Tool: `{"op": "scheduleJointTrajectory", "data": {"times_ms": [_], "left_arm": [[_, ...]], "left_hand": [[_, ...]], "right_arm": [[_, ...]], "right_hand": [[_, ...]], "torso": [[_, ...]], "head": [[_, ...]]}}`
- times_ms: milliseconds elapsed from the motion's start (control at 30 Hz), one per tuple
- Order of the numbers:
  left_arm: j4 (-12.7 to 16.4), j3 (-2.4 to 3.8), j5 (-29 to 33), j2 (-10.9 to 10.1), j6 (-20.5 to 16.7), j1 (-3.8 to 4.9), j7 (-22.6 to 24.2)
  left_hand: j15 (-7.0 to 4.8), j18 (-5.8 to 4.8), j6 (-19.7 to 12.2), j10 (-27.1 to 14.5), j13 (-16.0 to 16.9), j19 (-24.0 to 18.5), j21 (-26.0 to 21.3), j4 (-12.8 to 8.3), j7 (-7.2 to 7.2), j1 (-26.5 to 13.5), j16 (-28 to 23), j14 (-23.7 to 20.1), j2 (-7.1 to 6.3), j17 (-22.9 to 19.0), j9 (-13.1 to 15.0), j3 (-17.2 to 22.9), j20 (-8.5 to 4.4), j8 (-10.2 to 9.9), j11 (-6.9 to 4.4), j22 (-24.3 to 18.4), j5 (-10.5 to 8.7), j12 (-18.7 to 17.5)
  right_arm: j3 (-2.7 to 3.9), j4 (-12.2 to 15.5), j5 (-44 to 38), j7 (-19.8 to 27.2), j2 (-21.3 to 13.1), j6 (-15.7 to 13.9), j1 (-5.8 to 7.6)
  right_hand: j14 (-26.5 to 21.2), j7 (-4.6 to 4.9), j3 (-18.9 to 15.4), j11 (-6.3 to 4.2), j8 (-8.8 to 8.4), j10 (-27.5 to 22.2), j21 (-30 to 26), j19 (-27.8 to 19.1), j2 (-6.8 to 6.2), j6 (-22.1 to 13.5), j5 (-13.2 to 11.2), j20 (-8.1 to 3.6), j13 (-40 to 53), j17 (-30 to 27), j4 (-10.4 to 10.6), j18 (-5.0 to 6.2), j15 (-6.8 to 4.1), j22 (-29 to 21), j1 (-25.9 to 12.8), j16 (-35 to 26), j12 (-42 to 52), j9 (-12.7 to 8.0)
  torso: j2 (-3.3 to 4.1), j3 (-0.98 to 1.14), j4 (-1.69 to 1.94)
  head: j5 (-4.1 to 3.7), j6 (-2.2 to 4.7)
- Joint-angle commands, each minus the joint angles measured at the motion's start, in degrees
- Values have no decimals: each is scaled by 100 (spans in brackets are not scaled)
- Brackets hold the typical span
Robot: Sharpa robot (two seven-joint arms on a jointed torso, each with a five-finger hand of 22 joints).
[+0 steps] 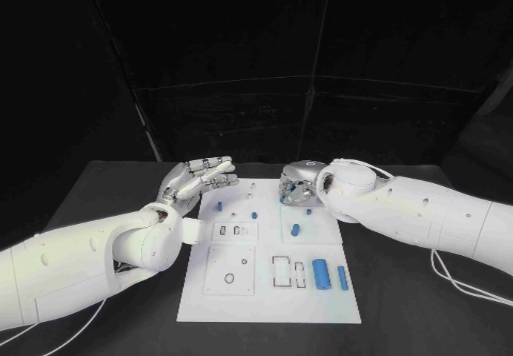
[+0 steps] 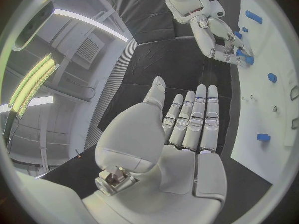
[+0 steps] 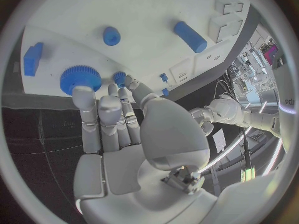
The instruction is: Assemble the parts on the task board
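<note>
Fingers [image 3: 84, 104] of right hand [image 3: 118, 134] touch a blue toothed gear [image 3: 79, 78], grasp indeterminate; left hand [image 2: 181, 134] fingers straight, empty, beside white task board [image 1: 267, 297]. No legible markings.

the task board [image 1: 267, 297] is seen as white, laid on a black table [image 1: 428, 311]. the parts are blue: a thick cylinder [image 1: 321, 272], a thinner bar [image 1: 342, 277], a toothed gear [image 3: 79, 78]. the left hand [image 1: 201, 178] and the right hand [image 1: 296, 187] are shown in silver, on white arms.
</note>
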Motion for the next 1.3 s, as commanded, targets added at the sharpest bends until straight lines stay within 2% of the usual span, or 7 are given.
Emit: {"op": "scheduleJointTrajectory", "data": {"times_ms": [33,633,767,1000,1067,1200,1300], "left_arm": [[-1,5,-46,9,87,8,7],[-8,5,-75,-8,121,12,-55],[-9,5,-76,-8,130,12,-72],[-16,5,-76,6,95,12,-105],[-14,5,-76,13,94,12,-113],[-8,5,-76,13,92,12,-124],[-7,5,-76,6,90,12,-125]], "left_hand": [[16,70,-39,-4,-6,51,-28,-26,194,-50,-18,35,29,-9,-10,5,4,-22,34,-9,-21,-27],[28,66,-147,-52,-7,77,-55,-38,229,-79,-42,40,35,-15,-17,-1,9,-63,60,-31,-21,-79],[31,65,-173,-65,-7,80,-61,-41,237,-84,-46,41,36,-16,-19,-1,11,-69,66,-35,-20,-90],[41,61,-216,-89,-7,79,-80,-48,248,-92,-62,31,45,-20,-21,1,15,-79,77,-48,-20,-111],[41,61,-216,-89,-7,79,-80,-48,248,-92,-62,31,45,-20,-21,1,15,-79,77,-48,-20,-111],[44,59,-218,-93,-6,75,-87,-51,250,-93,-69,24,49,-23,-21,2,17,-79,79,-53,-20,-115],[45,59,-211,-95,-6,73,-90,-52,251,-92,-71,22,52,-23,-20,5,18,-78,80,-54,-20,-117]], "right_arm": [[4,-32,-47,47,33,124,13],[0,-224,-47,48,166,301,9],[0,-243,-53,46,180,302,8],[-2,-274,-56,54,208,325,7],[-2,-267,-56,51,209,271,7],[-3,-224,-57,81,186,-77,5],[-3,-155,-37,107,143,-352,4]], "right_hand": [[93,-6,72,-1,30,67,59,41,55,60,-23,-3,-6,54,10,-42,30,58,-39,61,34,11],[76,-25,238,-24,38,133,173,39,36,149,-36,-15,-9,150,21,-53,13,175,-37,192,47,12],[59,22,493,2,25,150,270,59,80,167,-168,-17,-13,199,-76,-70,21,292,129,262,38,7],[43,41,727,10,25,201,375,63,49,204,-326,2,-7,250,-116,-82,38,406,171,345,48,8],[43,28,774,-4,45,250,404,72,55,247,-345,1,2,270,-111,-86,31,445,178,369,71,16],[44,-1,855,-36,81,346,488,125,52,332,-366,-14,20,289,-84,-103,7,563,177,411,117,29],[45,-5,872,-45,88,369,522,157,41,350,-361,-20,24,294,-78,-113,2,619,174,424,128,31]], "torso": [[6,0,2],[9,-2,0],[8,1,-2],[3,-4,-6],[2,-3,-8],[4,-5,-5],[6,-5,6]], "head": [[0,-19],[4,-101],[1,-105],[-16,-99],[-19,-104],[-28,-104],[-31,-72]]}}
